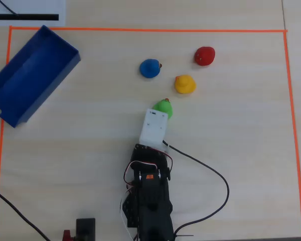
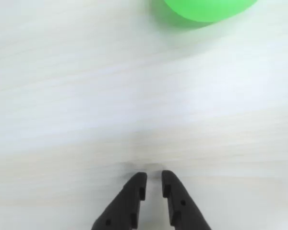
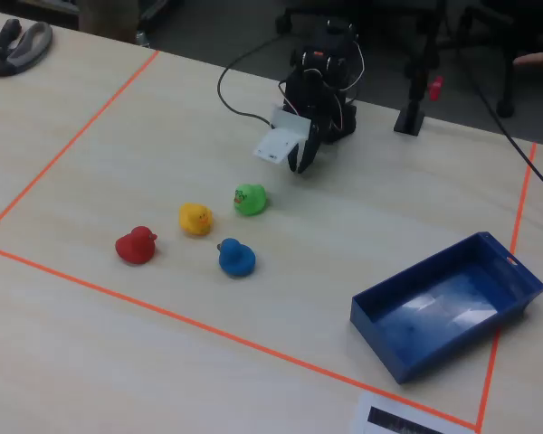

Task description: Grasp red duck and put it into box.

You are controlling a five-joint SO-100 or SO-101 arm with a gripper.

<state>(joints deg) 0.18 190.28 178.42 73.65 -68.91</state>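
Note:
The red duck (image 1: 204, 55) sits on the table at the far right of the duck group, at the far left in the fixed view (image 3: 136, 245). The blue box (image 1: 25, 80) lies empty at the upper left, near the tape corner; in the fixed view (image 3: 452, 303) it is at the lower right. My gripper (image 2: 153, 178) hangs low over bare table with its jaws nearly together and nothing between them. In the fixed view it (image 3: 299, 163) is close to the arm's base, well short of the red duck. In the overhead view the white wrist mount (image 1: 154, 125) hides the jaws.
A green duck (image 1: 163, 107) lies just ahead of the gripper, at the top edge of the wrist view (image 2: 206, 9). A yellow duck (image 1: 184, 84) and a blue duck (image 1: 150, 68) lie between it and the red one. Orange tape (image 1: 140, 30) frames the work area. A black cable (image 1: 215, 175) trails right of the arm.

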